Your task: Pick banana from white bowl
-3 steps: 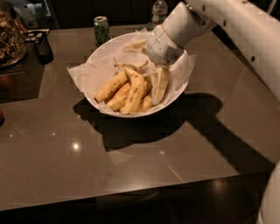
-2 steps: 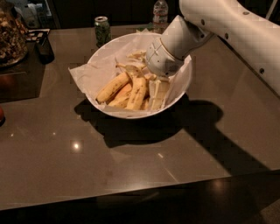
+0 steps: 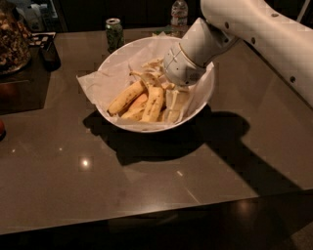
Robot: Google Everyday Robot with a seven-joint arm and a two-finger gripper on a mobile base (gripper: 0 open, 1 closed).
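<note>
The white bowl, lined with crinkled white paper, sits on the dark table. Several yellow bananas lie in it; the nearest plump banana lies beside another speckled one. My gripper reaches down into the bowl's right half from the white arm, right next to the bananas. Its fingers blend with the paper and fruit.
A green can and a clear water bottle stand behind the bowl. A dark tray and a basket of snacks are at the left. The table's front edge runs near the bottom.
The arm has moved lower and deeper into the bowl's right side. The view of the bowl is unchanged.
</note>
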